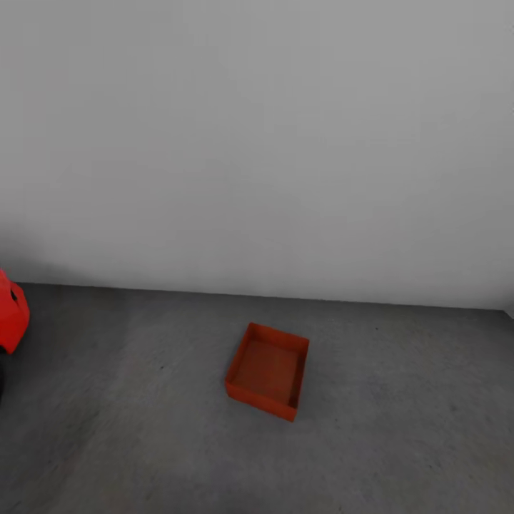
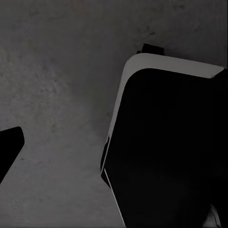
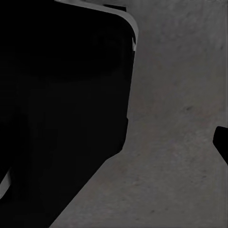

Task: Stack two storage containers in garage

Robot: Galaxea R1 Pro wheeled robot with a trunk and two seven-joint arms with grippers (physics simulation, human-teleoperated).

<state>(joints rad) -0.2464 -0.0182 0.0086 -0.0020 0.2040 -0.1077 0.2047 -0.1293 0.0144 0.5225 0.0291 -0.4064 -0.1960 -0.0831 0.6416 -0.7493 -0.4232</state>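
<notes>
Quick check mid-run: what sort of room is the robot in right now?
Most likely the garage: rough grey concrete floor, a bare pale grey wall, and part of a red car at the edge. One orange-red storage container sits on the floor.

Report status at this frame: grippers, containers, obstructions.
Both grippers are empty. One storage container sits upright on the garage floor, nothing stacked on it. Red car at left, well apart.

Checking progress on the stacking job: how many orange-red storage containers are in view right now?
1. One storage container sits open and empty on the grey concrete floor, near the pale wall, right of the red car. A second may be out of frame.
</notes>
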